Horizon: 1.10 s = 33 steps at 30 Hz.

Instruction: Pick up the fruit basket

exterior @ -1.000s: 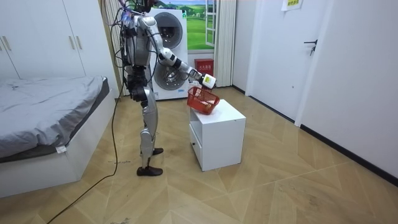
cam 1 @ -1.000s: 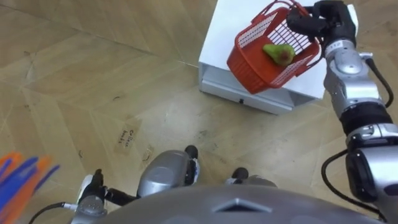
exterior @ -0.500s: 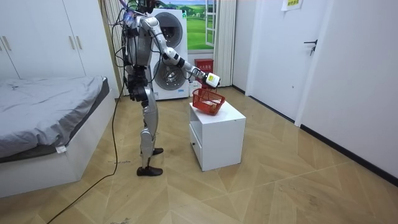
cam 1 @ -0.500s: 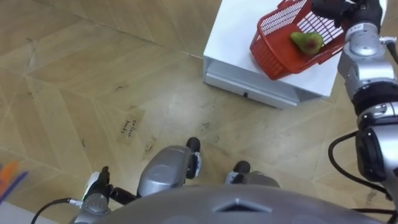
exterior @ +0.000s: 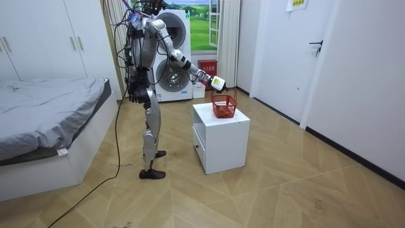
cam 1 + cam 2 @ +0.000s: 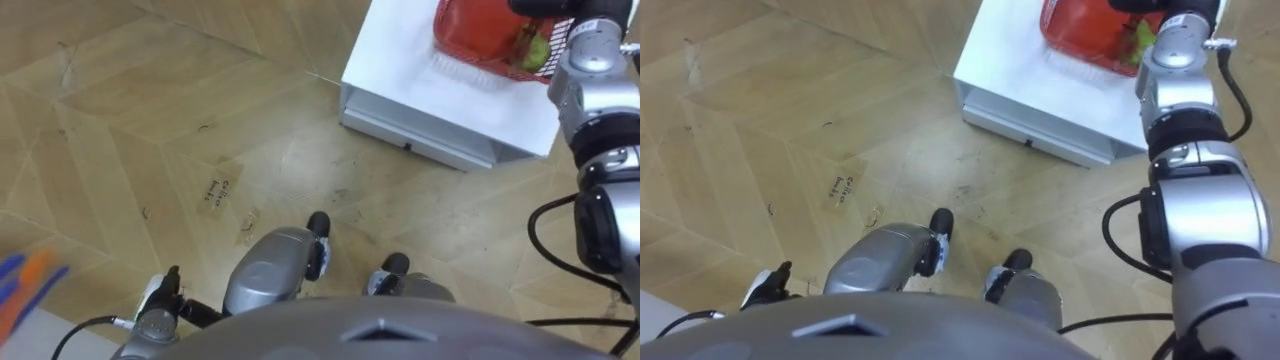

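Fruit basket (image 6: pixel 480 30) at the table's far end, right hand on it.
Left hand (image 5: pixel 134 95) hangs by the hip at 7 o'clock; it is open. White drawer table (image 6: pixel 420 70) at 1 o'clock carries the red basket, with a green fruit (image 6: pixel 536 52) inside. Right hand (image 6: pixel 545 8), farthest out, is opening round the basket's handle.

The basket (image 6: pixel 480 30) sits on the cabinet (image 6: pixel 400 70), fruit (image 6: pixel 536 52) inside.
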Available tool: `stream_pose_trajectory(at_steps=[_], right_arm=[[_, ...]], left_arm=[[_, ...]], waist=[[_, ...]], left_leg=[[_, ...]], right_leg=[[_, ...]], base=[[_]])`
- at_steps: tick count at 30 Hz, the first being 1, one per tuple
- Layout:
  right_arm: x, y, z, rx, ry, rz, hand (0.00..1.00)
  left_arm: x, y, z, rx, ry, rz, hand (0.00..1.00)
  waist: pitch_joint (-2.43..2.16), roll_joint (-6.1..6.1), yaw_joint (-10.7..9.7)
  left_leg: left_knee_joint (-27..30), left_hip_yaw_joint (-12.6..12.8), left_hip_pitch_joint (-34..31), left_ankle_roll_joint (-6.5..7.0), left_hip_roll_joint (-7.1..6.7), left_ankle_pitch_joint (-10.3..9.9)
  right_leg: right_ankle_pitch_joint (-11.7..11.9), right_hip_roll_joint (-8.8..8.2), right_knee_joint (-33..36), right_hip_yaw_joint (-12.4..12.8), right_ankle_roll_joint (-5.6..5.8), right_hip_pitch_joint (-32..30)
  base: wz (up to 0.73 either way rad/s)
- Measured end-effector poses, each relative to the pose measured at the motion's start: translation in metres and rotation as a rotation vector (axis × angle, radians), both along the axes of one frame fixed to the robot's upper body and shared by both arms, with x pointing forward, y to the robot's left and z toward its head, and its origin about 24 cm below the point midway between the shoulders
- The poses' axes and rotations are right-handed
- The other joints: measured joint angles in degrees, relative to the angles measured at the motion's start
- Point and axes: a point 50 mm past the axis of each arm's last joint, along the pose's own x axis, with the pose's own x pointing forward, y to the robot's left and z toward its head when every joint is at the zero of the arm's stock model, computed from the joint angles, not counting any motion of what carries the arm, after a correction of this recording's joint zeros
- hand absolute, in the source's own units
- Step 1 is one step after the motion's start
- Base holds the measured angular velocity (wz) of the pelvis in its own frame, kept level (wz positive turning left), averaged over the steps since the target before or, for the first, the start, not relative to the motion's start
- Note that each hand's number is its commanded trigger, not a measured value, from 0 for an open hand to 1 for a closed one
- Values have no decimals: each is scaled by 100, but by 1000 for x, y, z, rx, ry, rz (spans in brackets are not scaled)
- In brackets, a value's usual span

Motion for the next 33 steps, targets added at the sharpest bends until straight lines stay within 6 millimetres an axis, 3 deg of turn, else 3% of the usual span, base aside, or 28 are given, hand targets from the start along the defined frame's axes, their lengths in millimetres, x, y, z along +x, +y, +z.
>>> stream_pose_trajectory(at_steps=[18, 27, 33], right_arm=[[0, -7, 4, 36, -26, -15, 0], [0, -6, 2, 54, -19, 1, 0], [2, -4, 5, 52, -32, 19, 0]], left_arm=[[11, -4, -1, -23, 2, -41, 0], [11, -6, -2, -22, 6, -57, 0], [11, -1, -1, -12, 3, -35, 0]], waist=[[3, -26, 105], [-17, -131, 83], [-31, -135, -66]], left_leg=[[-14, 19, -85, 12, -10, 43], [-20, 158, 17, 13, 22, 44], [-52, 154, 34, -33, 102, 83]], right_leg=[[-19, -53, 181, -4, -9, -176], [-17, -50, 162, 89, -11, -137], [102, 69, -33, 83, -63, -55]], base=[[0], [-8], [-3]])
